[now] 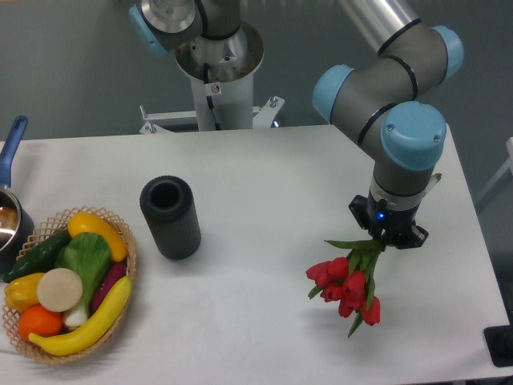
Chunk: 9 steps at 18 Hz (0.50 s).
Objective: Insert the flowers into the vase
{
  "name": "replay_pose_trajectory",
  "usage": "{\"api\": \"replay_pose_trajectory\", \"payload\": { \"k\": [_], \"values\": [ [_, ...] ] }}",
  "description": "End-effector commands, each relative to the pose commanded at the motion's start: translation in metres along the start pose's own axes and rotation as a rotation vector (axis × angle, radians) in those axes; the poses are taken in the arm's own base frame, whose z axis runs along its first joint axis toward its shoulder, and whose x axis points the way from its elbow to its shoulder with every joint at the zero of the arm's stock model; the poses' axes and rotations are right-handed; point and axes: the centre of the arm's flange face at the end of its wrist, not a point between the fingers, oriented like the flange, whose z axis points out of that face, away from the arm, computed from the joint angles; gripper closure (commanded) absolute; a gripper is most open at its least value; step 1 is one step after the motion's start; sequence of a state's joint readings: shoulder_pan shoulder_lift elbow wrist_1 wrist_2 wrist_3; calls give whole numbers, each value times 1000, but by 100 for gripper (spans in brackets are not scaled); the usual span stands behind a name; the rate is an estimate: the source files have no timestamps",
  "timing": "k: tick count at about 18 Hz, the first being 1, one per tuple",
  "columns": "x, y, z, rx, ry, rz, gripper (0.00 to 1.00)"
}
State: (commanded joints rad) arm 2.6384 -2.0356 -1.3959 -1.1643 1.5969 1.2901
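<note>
The arm's gripper (pixel 388 238) hangs over the right part of the white desk (pixel 264 168), its dark fingers pinching the green stems of the flowers (pixel 348 290). The bunch hangs from the grip and tilts down toward the left, red buds smooth and oval, thin pointed leaves poking out around them; it seems to be lifted just off the desk, though contact cannot be ruled out. The vase (pixel 170 216) stands upright well apart to the left, near the middle of the desk: a dark matte cylinder with fine vertical ribs and a round open mouth. At the left front corner sits a woven wicker basket (pixel 127 265) with a scalloped rim, filled with glossy fruit and vegetables, among them a long yellow banana (pixel 84 327), an orange and a green cucumber. Just beyond it, at the desk's left edge, is a pot (pixel 11 228) with a blue handle, partly cut off.
</note>
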Motion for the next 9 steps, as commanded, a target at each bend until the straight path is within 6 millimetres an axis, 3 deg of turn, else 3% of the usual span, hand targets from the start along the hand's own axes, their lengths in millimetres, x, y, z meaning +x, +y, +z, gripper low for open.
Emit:
{"api": "replay_pose_trajectory", "payload": {
  "k": [9],
  "values": [
    [0,-3,-2,9,-4,-5,88]
  ]
}}
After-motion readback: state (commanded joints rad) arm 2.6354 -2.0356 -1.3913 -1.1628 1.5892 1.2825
